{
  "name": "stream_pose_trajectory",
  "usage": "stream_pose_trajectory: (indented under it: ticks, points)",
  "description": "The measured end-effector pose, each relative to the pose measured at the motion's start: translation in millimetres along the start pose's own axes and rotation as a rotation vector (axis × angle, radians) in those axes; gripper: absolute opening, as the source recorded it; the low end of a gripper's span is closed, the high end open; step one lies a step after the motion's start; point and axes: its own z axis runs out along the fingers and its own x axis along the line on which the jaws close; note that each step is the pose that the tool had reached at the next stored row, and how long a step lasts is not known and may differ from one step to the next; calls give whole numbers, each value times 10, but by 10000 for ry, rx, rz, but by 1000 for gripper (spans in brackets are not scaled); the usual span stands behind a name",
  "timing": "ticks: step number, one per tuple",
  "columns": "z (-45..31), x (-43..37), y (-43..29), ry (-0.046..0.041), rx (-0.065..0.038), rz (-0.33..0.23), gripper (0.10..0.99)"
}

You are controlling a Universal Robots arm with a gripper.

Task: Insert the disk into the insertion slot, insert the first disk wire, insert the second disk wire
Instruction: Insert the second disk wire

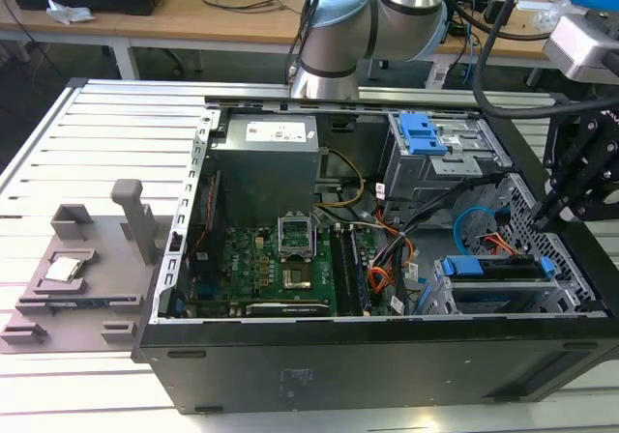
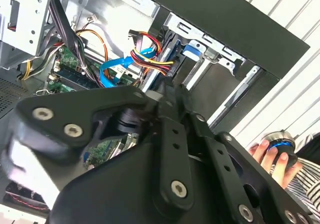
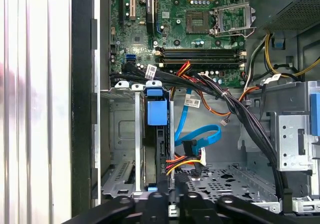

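disk (image 1: 488, 276): seated in the slot (image 1: 437, 296), the low perforated cage at the near corner of the computer case (image 1: 338, 365), on the exterior view's right. blue carrier edges show along its top. in the first wrist view it stands edge-on in the cage, blue tab toward the motherboard (image 3: 200, 34).

gripper (image 1: 539, 220): hangs just above the far side of the cage. open or closed cannot be told, nor what it touches.

blue cable (image 3: 197, 134) and red, yellow and black wire bundle (image 3: 180, 161) end just beside the disk's edge; whether plugged in, cannot tell.

the second wrist view adds a person's hand (image 2: 272, 156) on a round blue-ringed knob (image 2: 280, 146) outside the case wall.

room: case walls hem the cage on two sides. taller cage (image 1: 435, 158) with blue latches stands well apart on the far side. perforated floor (image 3: 225, 176) beside the slot is crossed by cables.
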Motion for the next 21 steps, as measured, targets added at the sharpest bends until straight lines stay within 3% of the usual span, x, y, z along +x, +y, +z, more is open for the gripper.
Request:
stream_pose_trajectory:
  ticks: [1,3,6,9,15,21]
  points:
    - [0,0,0,0,0,-1,235]
    - [0,0,0,0,0,0,361]
    - [8,-26,15,5,-1,-51,361]
    - [45,-168,102,7,-1,-182,361]
    - [87,-171,287,9,-2,-231,361]
    - [152,-171,335,22,-4,-452,361]
